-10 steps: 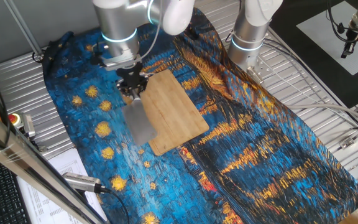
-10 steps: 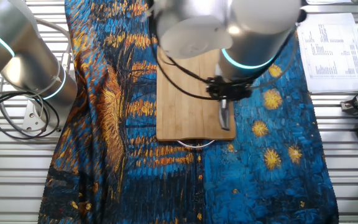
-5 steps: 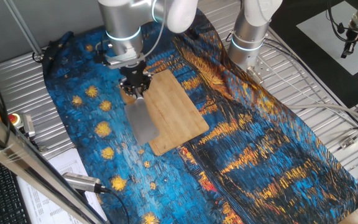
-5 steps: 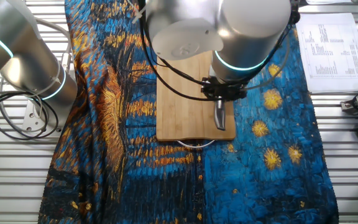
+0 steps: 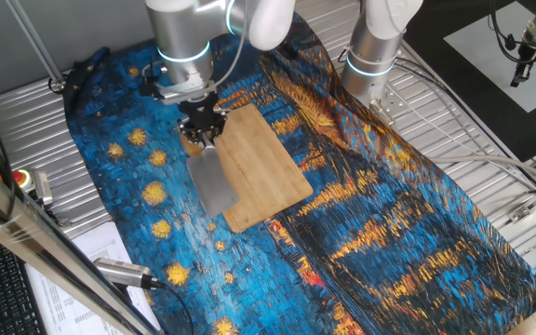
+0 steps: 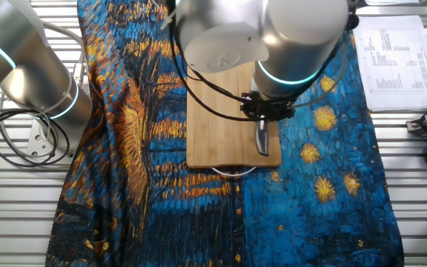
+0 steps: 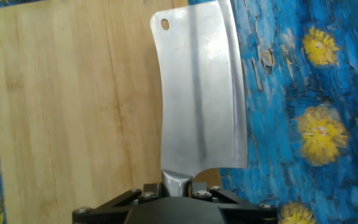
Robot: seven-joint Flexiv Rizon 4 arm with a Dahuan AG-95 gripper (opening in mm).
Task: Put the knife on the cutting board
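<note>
The knife [image 7: 199, 93], a grey metal cleaver with a hole in its far corner, is held by its handle in my gripper [image 7: 178, 186], which is shut on it. Its blade lies over the right edge of the cutting board [image 7: 73, 106], a tan bamboo board, partly over the blue cloth. In one fixed view the blade [image 5: 211, 182] extends along the board's left edge [image 5: 263, 167] below the gripper [image 5: 202, 128]. In the other fixed view the knife [image 6: 262, 138] sits over the board's right side [image 6: 221, 126]. I cannot tell whether the blade touches the board.
A blue and orange starry-night cloth [image 5: 361, 233] covers the table. A second robot arm base [image 5: 372, 51] stands at the back. Papers [image 6: 395, 52] and a silver-and-black cylindrical tool [image 5: 124, 273] lie beside the cloth. A red button [image 5: 21, 178] sits at the left edge.
The gripper with the knife has shifted slightly toward the cutting board over the last second, and has hardly moved in the last half second.
</note>
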